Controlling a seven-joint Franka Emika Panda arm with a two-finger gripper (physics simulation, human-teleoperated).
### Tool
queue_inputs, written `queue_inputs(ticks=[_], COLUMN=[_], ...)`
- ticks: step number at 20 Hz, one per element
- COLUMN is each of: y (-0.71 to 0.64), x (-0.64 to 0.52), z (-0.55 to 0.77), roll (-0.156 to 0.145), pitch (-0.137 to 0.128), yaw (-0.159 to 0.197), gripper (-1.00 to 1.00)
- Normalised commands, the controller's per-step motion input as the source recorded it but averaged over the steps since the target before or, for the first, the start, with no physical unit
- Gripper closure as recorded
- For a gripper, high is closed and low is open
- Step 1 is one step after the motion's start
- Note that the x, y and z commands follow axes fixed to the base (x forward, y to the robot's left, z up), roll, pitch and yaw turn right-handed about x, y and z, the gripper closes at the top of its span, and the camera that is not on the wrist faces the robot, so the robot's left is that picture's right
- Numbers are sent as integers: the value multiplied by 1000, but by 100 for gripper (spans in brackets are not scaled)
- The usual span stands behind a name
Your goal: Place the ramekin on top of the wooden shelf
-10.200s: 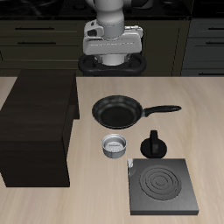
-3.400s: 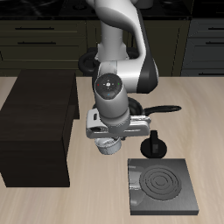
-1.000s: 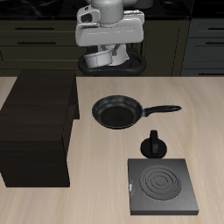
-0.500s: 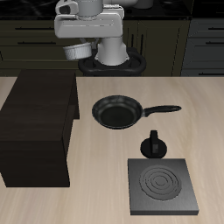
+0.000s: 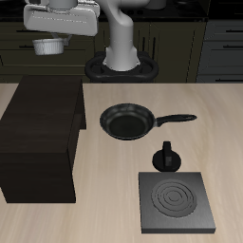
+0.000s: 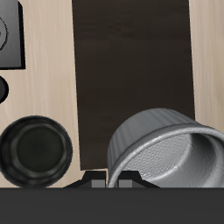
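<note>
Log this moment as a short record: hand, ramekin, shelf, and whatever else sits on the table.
hand: raised high above the table, shut on the ramekin
ramekin: gripped at its rim, hanging tilted in the air, above the shelf in the wrist view
shelf: dark wooden cabinet, nothing visible on its flat top
frying pan: on the table beside the shelf
stove knob: between the pan and the stove plate
stove plate: near the table's front edge
task state: ramekin not yet set down

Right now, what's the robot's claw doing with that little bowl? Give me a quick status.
Gripper shut on the ramekin, held high. Wooden shelf below it, ramekin not yet set down. Shelf top bare, nothing in the way.
</note>
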Motion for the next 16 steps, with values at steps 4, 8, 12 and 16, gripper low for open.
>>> queue_inputs(ticks=[4,8,12,16], y=[-738,-230,-29,39], x=[98,151,402,258], z=[-9,12,-92,-23], roll=[-90,-45,12,-10], pitch=[29,7,34,12], yaw=[-44,-18,7,-30], gripper=[100,100,100,100])
